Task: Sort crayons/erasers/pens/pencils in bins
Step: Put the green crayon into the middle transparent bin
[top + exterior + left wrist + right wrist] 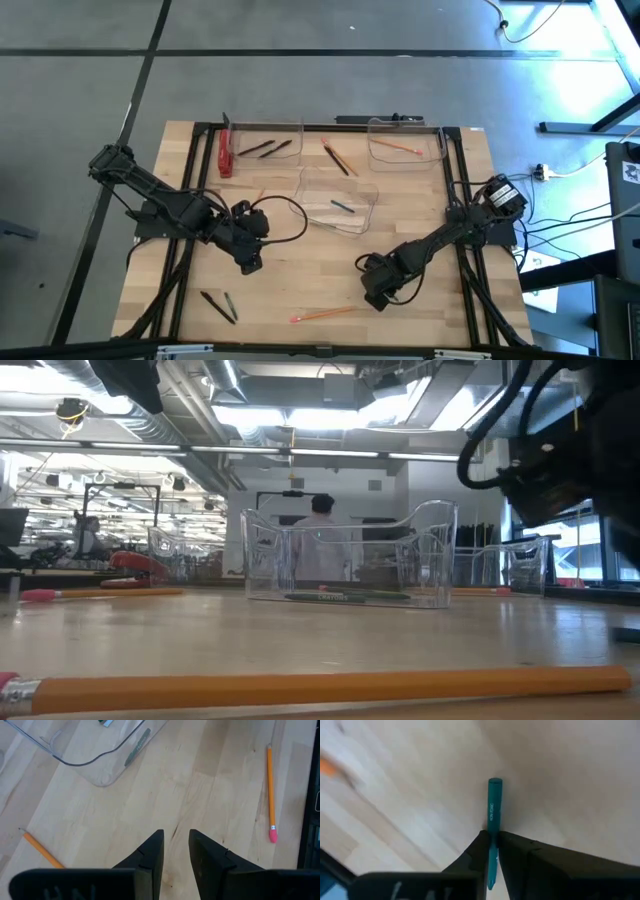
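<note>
R gripper sits over the bench front-right, fingers pinching a green crayon; the stick pokes out past the fingertips, above bare wood. In the high view that gripper is just behind a pencil lying near the front edge. L gripper hangs over bench centre-left, fingers a little apart w/ nothing between them; high view shows it well apart from the bins.

Three clear bins: back-left bin holds dark pens; back-right bin holds one pencil; centre bin has a crayon inside. Red object lies just beside the back-left bin. Between the back bins, a pencil and a pen lie side by side on the wood. Front-left, two dark sticks lie loose; can't tell pens or crayons. Low view: a person stands in the room beyond the bench.
</note>
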`<action>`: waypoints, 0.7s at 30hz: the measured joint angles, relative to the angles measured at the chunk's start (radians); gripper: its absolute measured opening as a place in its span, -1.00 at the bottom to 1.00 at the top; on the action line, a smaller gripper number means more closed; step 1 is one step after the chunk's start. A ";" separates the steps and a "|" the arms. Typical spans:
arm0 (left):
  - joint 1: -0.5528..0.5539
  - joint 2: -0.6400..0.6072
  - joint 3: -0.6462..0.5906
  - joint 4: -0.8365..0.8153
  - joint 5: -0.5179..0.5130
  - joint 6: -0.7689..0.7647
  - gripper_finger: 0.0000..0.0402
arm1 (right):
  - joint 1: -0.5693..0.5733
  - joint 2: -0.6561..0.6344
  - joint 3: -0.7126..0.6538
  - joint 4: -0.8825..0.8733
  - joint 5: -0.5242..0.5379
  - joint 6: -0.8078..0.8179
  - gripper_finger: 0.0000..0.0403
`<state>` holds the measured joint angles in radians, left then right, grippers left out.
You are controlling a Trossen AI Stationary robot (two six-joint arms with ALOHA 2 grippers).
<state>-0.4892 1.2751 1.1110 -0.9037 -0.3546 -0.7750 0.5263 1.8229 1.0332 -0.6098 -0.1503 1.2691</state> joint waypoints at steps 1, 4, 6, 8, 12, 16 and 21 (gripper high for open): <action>0.000 0.000 0.000 0.000 0.000 0.000 -0.59 | -0.005 0.000 0.000 0.000 0.014 -0.008 -0.81; 0.000 0.000 0.000 0.000 0.000 0.000 -0.59 | -0.009 -0.001 0.000 0.001 0.036 -0.052 -0.81; 0.000 0.000 0.000 0.000 0.000 0.000 -0.59 | -0.009 -0.001 0.000 0.001 0.044 -0.070 -0.81; 0.000 0.000 0.000 0.000 0.000 0.000 -0.59 | -0.008 -0.001 0.001 0.001 0.059 -0.074 -0.81; 0.000 0.000 0.000 0.000 0.000 0.000 -0.59 | -0.013 -0.001 0.001 0.001 0.067 -0.076 -0.80; 0.000 0.000 0.000 0.000 0.000 0.000 -0.59 | -0.020 -0.001 0.001 0.001 0.067 -0.076 -0.80; 0.000 0.000 0.000 0.000 0.000 0.000 -0.59 | -0.025 -0.001 0.001 0.001 0.067 -0.076 -0.80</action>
<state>-0.4896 1.2751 1.1110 -0.9039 -0.3543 -0.7750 0.5008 1.8217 1.0340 -0.6090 -0.0837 1.1932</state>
